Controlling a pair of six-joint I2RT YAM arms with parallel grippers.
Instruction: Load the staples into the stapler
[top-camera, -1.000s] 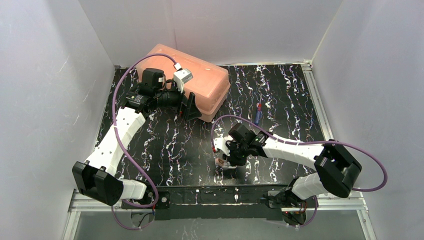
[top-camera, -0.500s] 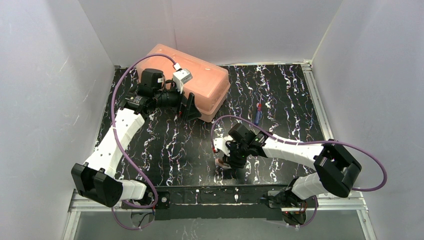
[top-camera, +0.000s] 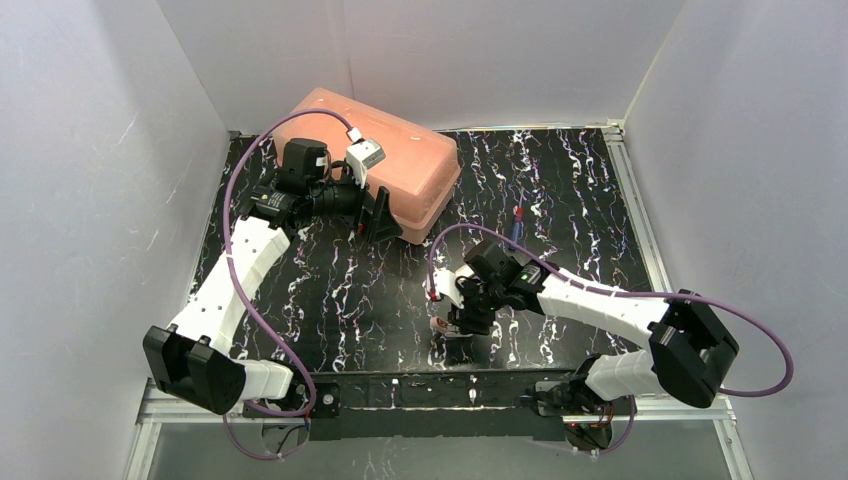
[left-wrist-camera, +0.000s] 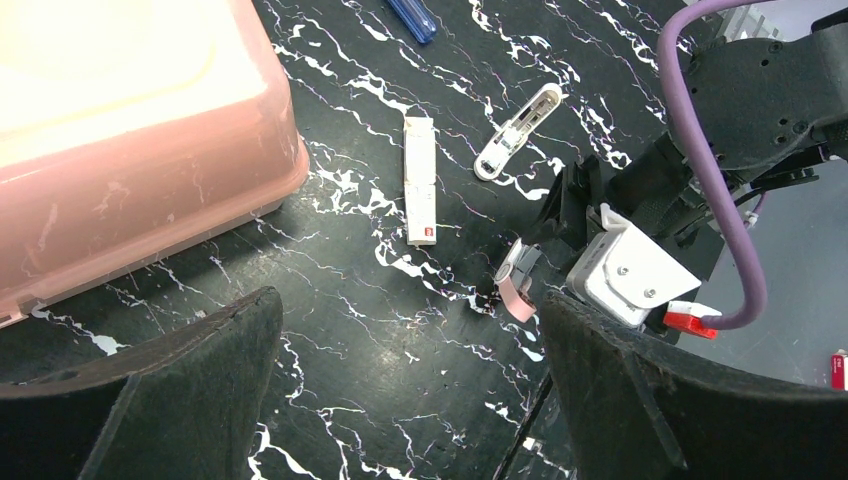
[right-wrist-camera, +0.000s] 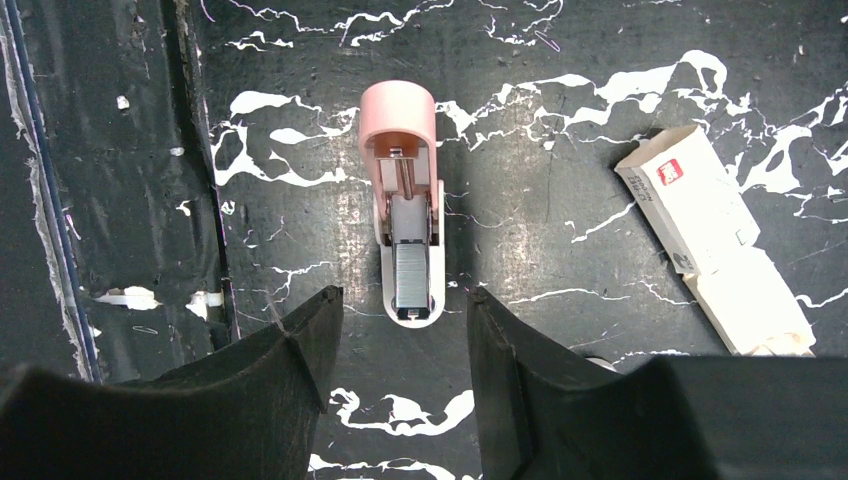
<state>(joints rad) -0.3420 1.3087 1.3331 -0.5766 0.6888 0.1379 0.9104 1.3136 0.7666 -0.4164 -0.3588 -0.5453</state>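
My right gripper (right-wrist-camera: 403, 305) has just spread its jaws and holds nothing; the staples (right-wrist-camera: 411, 265) lie in the stapler (right-wrist-camera: 397, 115), so closing it looks next; my left gripper (left-wrist-camera: 410, 300) gapes wide, empty

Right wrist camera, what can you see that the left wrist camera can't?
Only the right wrist view looks straight down into the open pink stapler, so you can see the staples lying in its channel. Only the left wrist view shows the pink bin, a blue pen-shaped thing, a loose white-and-metal piece and the right arm's wrist camera. Both show the stapler, the white staple box and the black marbled table.
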